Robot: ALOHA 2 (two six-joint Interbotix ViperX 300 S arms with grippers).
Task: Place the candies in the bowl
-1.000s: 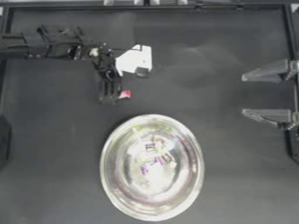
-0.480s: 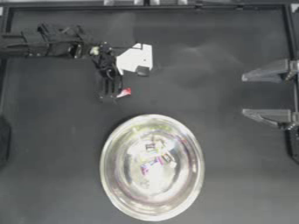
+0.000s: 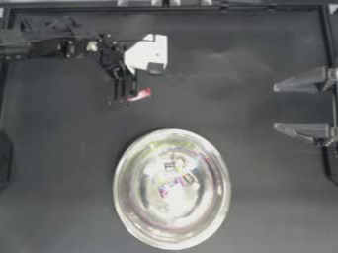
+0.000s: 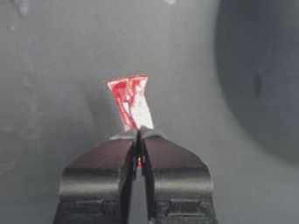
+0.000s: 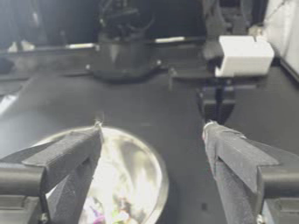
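Overhead, left arm reaches in from the upper left of the dark desk [image 3: 59, 163], white wrist block on top. Left pincer [image 3: 127, 96] points toward the near side, jaws pinched tight on a red candy [image 3: 141, 94]; the wrapper's free end pokes out to the side of the tips. Left wrist view confirms it: the two dark jaws meet with hardly a gap, and the red candy [image 4: 132, 105], red wrapper with pale glints, stands up out of the tips, clamped by its lower twist. Grey desk surface lies behind it; whether the candy is lifted off the surface or just touching it cannot be told. Bowl [image 3: 132, 207], shiny metal, sits on the near half of the desk, well apart from the left pincer and nearer the front edge than it. Several candies [image 3: 175, 180] lie at the bottom of the bowl: small bits of pale and purple wrapper amid the reflections, too small to count for sure. Right arm parked at the right edge. Right pincer [image 3: 300, 106] spread wide, nothing between the jaws. Right wrist view looks across the desk between those parted jaws: bowl rim [image 5: 161, 183] close in, a few coloured candy scraps [image 5: 111, 215] inside it, and farther off the left arm's pincer [image 5: 217, 116] hanging below its white block.
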